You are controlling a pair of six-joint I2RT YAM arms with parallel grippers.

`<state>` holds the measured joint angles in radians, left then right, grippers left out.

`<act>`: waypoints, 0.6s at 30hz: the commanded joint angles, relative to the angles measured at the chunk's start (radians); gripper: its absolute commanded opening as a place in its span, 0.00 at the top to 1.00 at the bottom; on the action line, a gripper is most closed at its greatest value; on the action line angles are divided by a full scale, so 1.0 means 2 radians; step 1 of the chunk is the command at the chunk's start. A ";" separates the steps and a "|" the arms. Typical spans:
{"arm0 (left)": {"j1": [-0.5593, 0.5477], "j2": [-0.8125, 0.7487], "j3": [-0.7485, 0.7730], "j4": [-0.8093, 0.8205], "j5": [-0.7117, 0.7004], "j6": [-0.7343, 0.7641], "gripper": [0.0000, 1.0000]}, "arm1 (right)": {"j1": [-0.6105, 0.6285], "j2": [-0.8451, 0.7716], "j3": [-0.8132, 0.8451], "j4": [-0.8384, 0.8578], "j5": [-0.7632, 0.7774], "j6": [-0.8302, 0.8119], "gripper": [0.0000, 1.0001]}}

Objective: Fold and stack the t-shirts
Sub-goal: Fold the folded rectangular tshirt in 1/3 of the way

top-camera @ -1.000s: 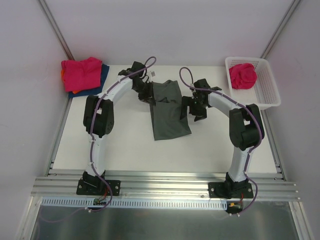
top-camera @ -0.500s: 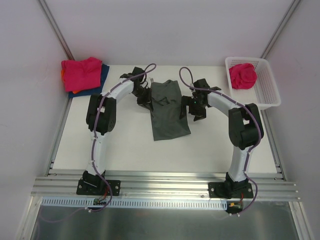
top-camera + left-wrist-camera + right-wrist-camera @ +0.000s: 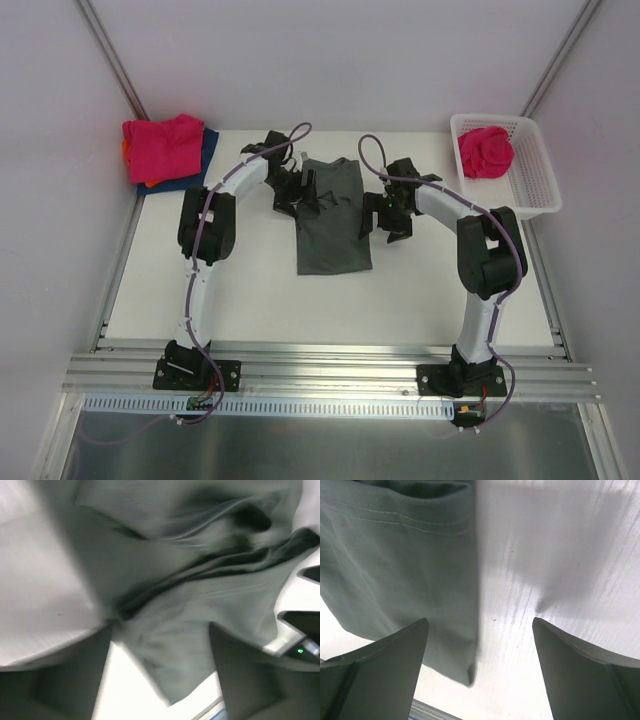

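A dark grey t-shirt (image 3: 335,225) lies on the table as a narrow folded oblong between the two arms. My left gripper (image 3: 305,190) hovers over its upper left part. In the left wrist view its jaws (image 3: 160,630) stand apart, with rumpled grey cloth (image 3: 190,590) lying loose between the fingers (image 3: 60,680). My right gripper (image 3: 387,213) is open at the shirt's right edge. In the right wrist view the folded shirt's edge and corner (image 3: 420,580) lie under the left finger (image 3: 375,670), with bare table beside them.
A pink shirt (image 3: 162,145) tops a stack with blue (image 3: 207,148) and orange (image 3: 148,183) cloth at the back left corner. A white lattice basket (image 3: 533,185) at the back right holds another crumpled pink shirt (image 3: 485,150).
My left gripper lowered the shirt's left side, then opened and let go. The shirt now lies straighter. The right arm has not moved.
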<state>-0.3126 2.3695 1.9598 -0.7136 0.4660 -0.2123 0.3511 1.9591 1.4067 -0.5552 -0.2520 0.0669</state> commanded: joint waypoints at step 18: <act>0.003 -0.222 -0.056 -0.012 -0.102 0.018 0.01 | 0.026 -0.023 0.106 0.011 -0.028 0.011 0.10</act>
<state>-0.3126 2.0377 1.8805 -0.7227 0.3088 -0.2020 0.3790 1.9438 1.5490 -0.5499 -0.2642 0.0708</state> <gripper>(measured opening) 0.990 0.896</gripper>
